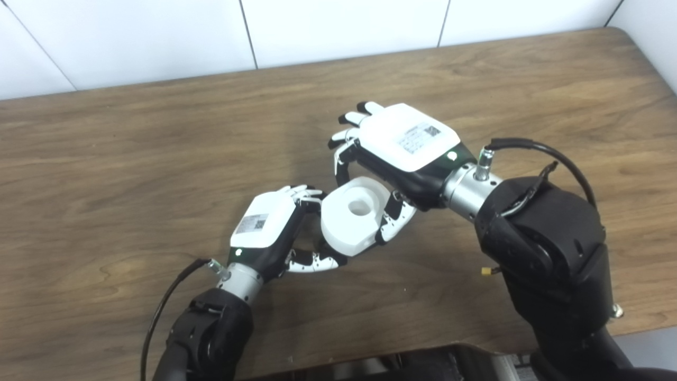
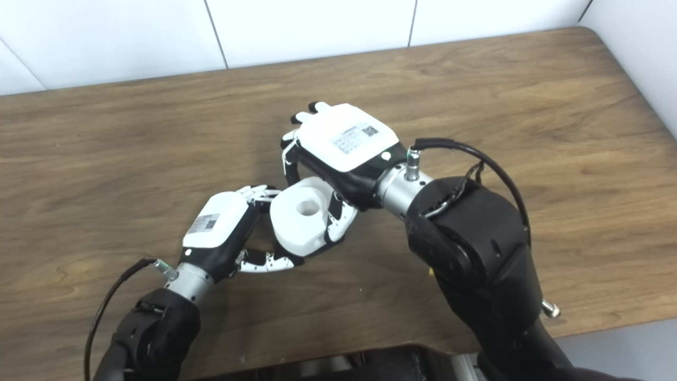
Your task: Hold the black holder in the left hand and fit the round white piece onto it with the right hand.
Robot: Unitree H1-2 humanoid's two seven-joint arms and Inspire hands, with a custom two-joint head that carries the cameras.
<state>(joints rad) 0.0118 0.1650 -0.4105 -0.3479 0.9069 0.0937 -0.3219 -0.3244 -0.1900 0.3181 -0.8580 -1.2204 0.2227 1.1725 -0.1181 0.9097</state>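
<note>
Near: left hand [image 1: 267, 230] curled at the near-left side of the round white plastic piece with a centre hole [image 1: 353, 214] — black holder hidden, grasp unclear. Right hand [image 1: 402, 145] clamps the piece's rim above the brown wood-grain worktop [image 1: 132, 174]. Looks rigid, light, smooth — likely slippery; grip the rim.

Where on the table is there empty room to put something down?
Lots of bare wood: the wide left side of the table, the strip along the white wall, and the far right corner. It is crowded in the middle, where the left hand and right hand meet around the round white piece.
</note>
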